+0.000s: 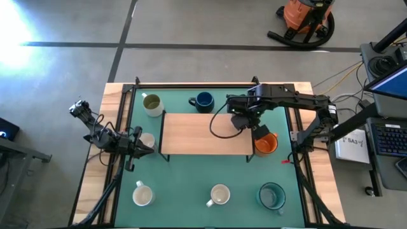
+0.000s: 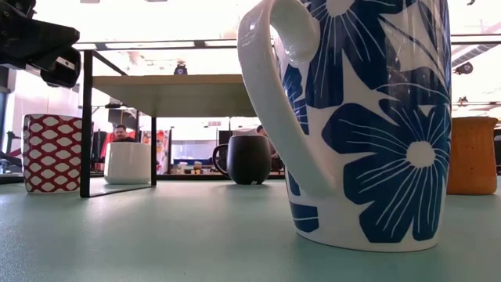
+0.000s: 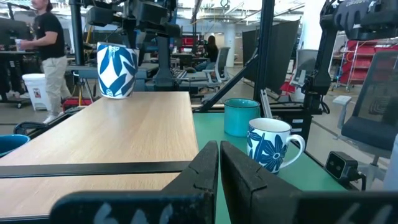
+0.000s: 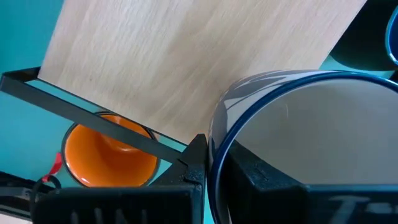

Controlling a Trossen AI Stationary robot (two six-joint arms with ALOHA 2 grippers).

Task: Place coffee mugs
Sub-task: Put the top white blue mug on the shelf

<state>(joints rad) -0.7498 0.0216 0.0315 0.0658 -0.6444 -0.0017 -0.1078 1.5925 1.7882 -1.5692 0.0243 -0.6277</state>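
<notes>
We see the right hand (image 1: 243, 122) over the right end of the wooden shelf (image 1: 197, 133), which stands in the middle of the green worktop (image 1: 191, 175). This hand is clamped on the rim of a white mug with blue flowers (image 3: 116, 70); in the right wrist view one finger sits inside the rim and the other outside. The mug is upright at that end of the shelf. Its bottom is at the board, but we cannot tell if it already rests there.

Just beside the same shelf end, down on the worktop, stands the orange mug (image 1: 266, 144), partly under the black frame bar. Behind the shelf we find the olive mug (image 1: 152, 104) and the navy mug (image 1: 203, 100), a little apart from each other. Along the front of the worktop there are three more: a white mug (image 1: 142, 193) at the left, a second flowered mug (image 3: 272, 144) in the middle and the teal mug (image 1: 272, 196) at the right.

The left hand (image 3: 219, 155) waits a little above board height at the left end of the shelf, its fingers nearly together and holding nothing. One more small red-and-white patterned mug (image 1: 147, 140) stands just beside it.
</notes>
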